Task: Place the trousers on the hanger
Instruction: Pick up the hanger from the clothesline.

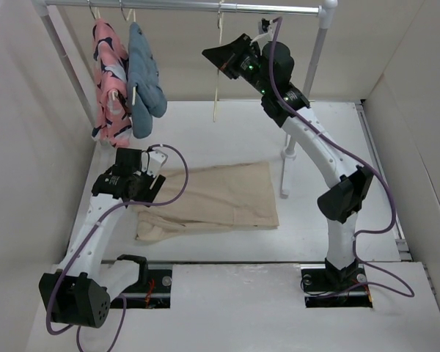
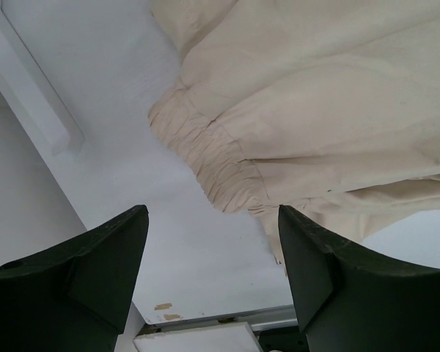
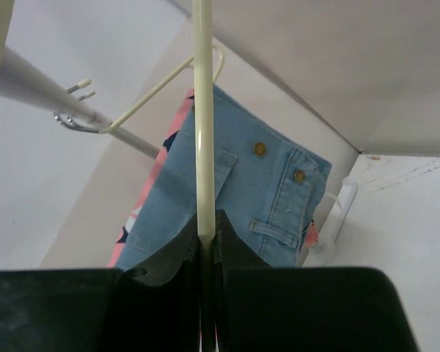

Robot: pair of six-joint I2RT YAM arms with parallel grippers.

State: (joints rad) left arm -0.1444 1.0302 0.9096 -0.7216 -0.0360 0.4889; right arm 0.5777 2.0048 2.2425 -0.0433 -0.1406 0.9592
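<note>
The beige trousers (image 1: pixel 213 196) lie flat on the white table (image 1: pixel 227 132), their gathered elastic end (image 2: pixel 205 158) towards the left arm. My left gripper (image 1: pixel 143 192) hovers over that end. In the left wrist view it (image 2: pixel 213 220) is open, with bare table between its fingers and the trousers (image 2: pixel 337 110) just beyond the tips. The thin cream hanger (image 1: pixel 217 95) hangs from the rail. My right gripper (image 1: pixel 214 57) is up at the rail, and in the right wrist view it (image 3: pixel 205 227) is shut on the hanger's slim bar (image 3: pixel 203 132).
A white rail (image 1: pixel 183 6) spans the back on posts (image 1: pixel 308 81). A pink patterned garment (image 1: pixel 108 73) and a blue denim one (image 1: pixel 145 81) hang at its left; the right wrist view shows them (image 3: pixel 268 194) behind the hanger. Walls close in on both sides.
</note>
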